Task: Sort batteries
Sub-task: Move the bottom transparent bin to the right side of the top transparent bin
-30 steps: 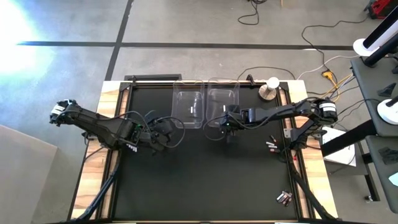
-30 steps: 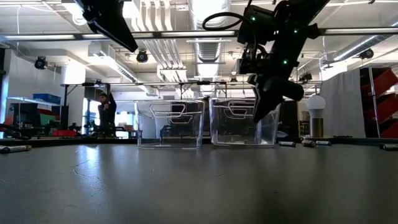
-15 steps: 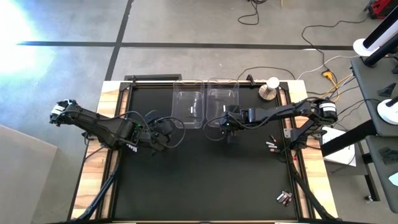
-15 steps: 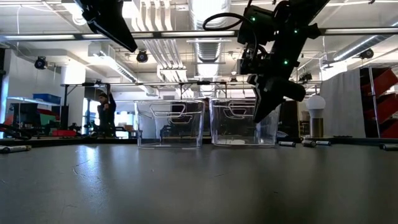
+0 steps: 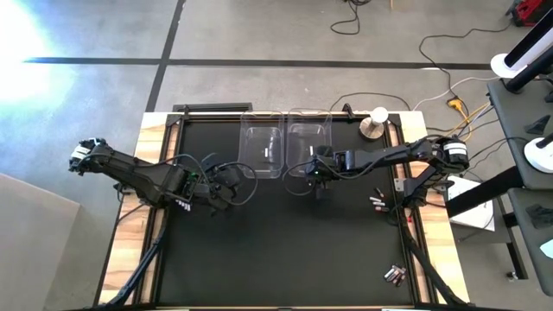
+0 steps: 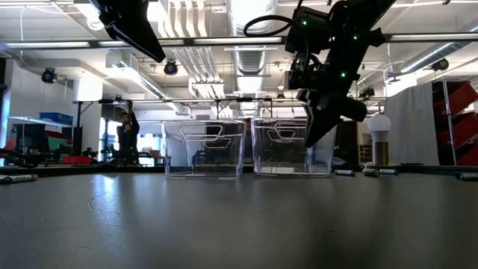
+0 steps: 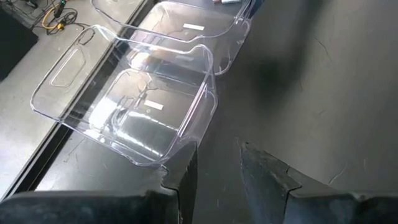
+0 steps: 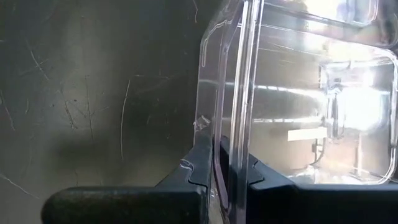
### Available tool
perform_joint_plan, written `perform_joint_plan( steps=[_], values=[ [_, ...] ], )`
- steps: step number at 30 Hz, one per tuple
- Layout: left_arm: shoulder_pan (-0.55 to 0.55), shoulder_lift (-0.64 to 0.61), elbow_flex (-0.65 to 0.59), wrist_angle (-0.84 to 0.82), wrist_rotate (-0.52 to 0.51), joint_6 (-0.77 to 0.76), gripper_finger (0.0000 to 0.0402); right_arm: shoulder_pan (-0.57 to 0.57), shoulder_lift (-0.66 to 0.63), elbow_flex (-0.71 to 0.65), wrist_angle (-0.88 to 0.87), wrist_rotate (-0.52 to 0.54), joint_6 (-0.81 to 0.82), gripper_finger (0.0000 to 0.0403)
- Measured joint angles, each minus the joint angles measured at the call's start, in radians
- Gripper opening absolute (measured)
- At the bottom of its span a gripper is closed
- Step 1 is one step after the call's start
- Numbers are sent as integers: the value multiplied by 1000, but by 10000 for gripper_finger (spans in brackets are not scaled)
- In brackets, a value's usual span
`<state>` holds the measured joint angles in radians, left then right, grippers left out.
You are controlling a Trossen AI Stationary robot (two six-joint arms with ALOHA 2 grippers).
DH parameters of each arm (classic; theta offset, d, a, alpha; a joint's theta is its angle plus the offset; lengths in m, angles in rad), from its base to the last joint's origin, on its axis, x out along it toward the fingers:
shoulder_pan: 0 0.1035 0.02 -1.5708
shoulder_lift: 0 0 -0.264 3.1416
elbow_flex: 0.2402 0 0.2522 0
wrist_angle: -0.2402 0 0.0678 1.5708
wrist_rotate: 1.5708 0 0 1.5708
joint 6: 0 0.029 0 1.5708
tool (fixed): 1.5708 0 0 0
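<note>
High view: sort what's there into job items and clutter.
Job: batteries by the table's right edge, more toward the picture's lower right, two clear bins.
Lying about: round silver-and-white knob, floor cables.

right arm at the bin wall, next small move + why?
Probably drag the right bin a little toward the table's middle, then release. The right gripper has its fingers shut on that bin's wall, both bins look empty, and the batteries lie untouched near the right edge.

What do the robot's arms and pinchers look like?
Both arms are dark and jointed, with looping black cables. The left arm has a white end cap. The right arm shows small green lights. Each gripper has two flat dark fingers.
</note>
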<state>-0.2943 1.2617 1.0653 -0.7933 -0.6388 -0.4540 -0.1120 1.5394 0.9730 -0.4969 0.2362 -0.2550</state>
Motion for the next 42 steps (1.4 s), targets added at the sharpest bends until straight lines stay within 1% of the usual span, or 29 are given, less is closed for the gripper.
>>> perform_joint_plan(
  steps=[5,10,15,21,32,39,42],
  values=[
    [0,0,0,0,4,-17,103,0,0,0,-2,0,8,13],
    [0,0,0,4,47,-18,103,0,0,0,-5,0,-7,13],
    [0,0,0,4,55,-6,103,0,0,0,-29,0,-8,13],
    [0,-6,0,-1,102,1,103,0,0,0,-30,0,-8,13],
    [-1,-47,0,-1,102,-4,103,1,0,0,-30,-5,-8,13],
    [-1,-49,0,-1,98,-7,103,1,0,0,-30,-7,-9,13],
    [-1,-49,0,-1,98,-7,103,1,-1,0,-29,-6,-14,27]
  ],
)
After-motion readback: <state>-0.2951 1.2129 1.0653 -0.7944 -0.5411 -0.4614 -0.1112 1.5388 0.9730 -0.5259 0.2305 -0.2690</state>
